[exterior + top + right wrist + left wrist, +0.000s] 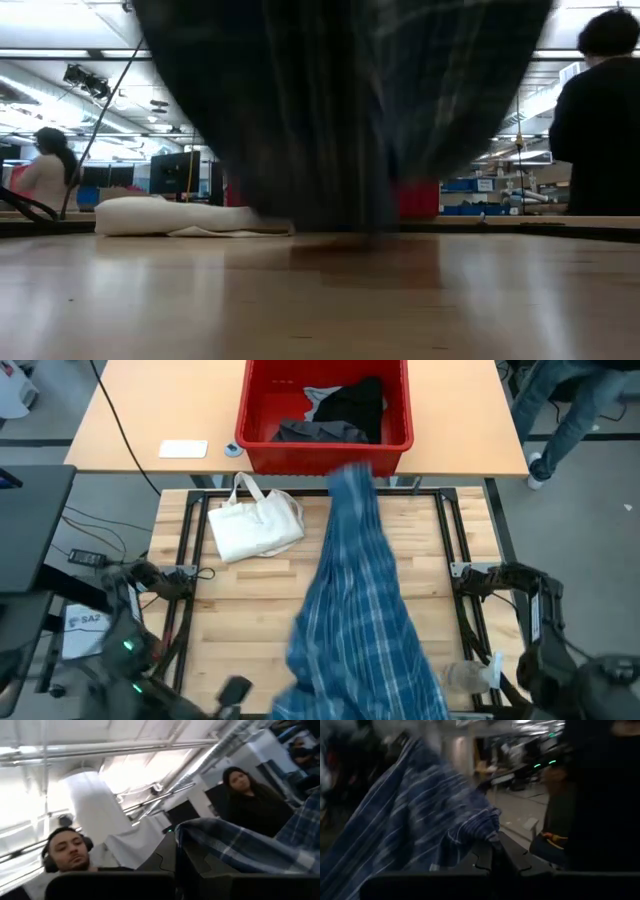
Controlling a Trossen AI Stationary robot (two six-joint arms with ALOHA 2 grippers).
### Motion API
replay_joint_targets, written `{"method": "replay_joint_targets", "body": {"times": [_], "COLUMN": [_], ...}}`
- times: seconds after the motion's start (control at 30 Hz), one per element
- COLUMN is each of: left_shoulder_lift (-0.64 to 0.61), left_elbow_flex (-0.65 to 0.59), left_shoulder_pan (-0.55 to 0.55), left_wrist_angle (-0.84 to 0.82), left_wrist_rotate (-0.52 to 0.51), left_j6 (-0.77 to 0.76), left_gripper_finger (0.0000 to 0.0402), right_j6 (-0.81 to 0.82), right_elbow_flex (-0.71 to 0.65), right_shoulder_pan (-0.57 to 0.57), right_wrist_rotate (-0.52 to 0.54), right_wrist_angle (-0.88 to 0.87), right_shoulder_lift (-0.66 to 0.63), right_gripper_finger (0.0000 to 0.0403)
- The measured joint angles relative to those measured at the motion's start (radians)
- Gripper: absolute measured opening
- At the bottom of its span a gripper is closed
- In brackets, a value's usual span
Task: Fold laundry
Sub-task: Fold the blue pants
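Overhead and low views: red bin [325, 448] behind plaid garment [355, 620]

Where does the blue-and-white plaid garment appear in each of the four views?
High view: plaid garment hangs down the middle, in front of the red bin.
Low view: dark curtain top centre.
Left wrist view: left half.
Right wrist view: lower right.
Shared landmark: cream tote bag.

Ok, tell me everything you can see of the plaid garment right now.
The plaid garment is soft blue-and-white checked cloth, bunched, stretched lengthwise from the table's near edge towards the red bin. Both wrist views show its edges pinched in the shut left gripper and right gripper. It hangs lifted, its lower folds just clear of the wooden table.
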Motion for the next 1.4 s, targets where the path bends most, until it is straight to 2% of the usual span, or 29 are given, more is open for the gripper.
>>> {"method": "replay_joint_targets", "body": {"times": [0.17,0.3,0.37,0.43,0.5,0.57,0.67,0.87,0.97,1.03,1.17,1.27,1.4], "left_shoulder_lift": [0.057,0.065,0.065,0.065,0.065,0.065,0.065,0.082,0.091,0.089,0.071,0.048,0.011], "left_elbow_flex": [0.0,0.0,0.0,0.0,0.0,0.0,0.0,-0.001,-0.001,-0.001,-0.001,-0.001,0.0], "left_shoulder_pan": [-0.026,-0.089,-0.126,-0.159,-0.188,-0.212,-0.224,-0.18,-0.148,-0.142,-0.146,-0.151,-0.144], "left_wrist_angle": [0.008,0.082,0.182,0.318,0.443,0.517,0.533,0.587,0.62,0.591,0.421,0.258,0.019], "left_wrist_rotate": [-0.011,-0.011,0.002,0.08,0.197,0.254,0.249,0.254,0.256,0.221,-0.006,-0.256,-0.664], "left_j6": [-0.128,-0.116,-0.058,0.022,0.097,0.156,0.202,0.165,0.112,0.095,0.121,0.106,0.0], "left_gripper_finger": [0.0013,0.0013,0.0013,0.0013,0.0013,0.0013,0.0013,0.0013,0.0013,0.0013,0.0014,0.0014,0.0014], "right_j6": [-0.027,-0.152,-0.264,-0.364,-0.416,-0.433,-0.455,-0.475,-0.448,-0.432,-0.515,-0.606,-0.736], "right_elbow_flex": [0.0,0.0,0.0,0.0,0.001,0.002,0.001,0.002,0.034,0.061,0.102,0.106,0.108], "right_shoulder_pan": [0.052,0.086,0.095,0.1,0.102,0.103,0.102,0.077,0.072,0.073,0.088,0.102,0.092], "right_wrist_rotate": [0.137,0.191,0.152,0.073,-0.021,-0.095,-0.142,-0.233,-0.215,-0.117,0.216,0.482,0.883], "right_wrist_angle": [0.169,0.386,0.48,0.513,0.482,0.436,0.384,0.432,0.441,0.434,0.367,0.351,0.361], "right_shoulder_lift": [0.069,0.13,0.152,0.164,0.172,0.178,0.183,0.198,0.198,0.197,0.186,0.163,0.122], "right_gripper_finger": [0.0011,0.0011,0.0011,0.0011,0.0011,0.0011,0.0011,0.0011,0.0011,0.0011,0.0011,0.0011,0.0009]}}
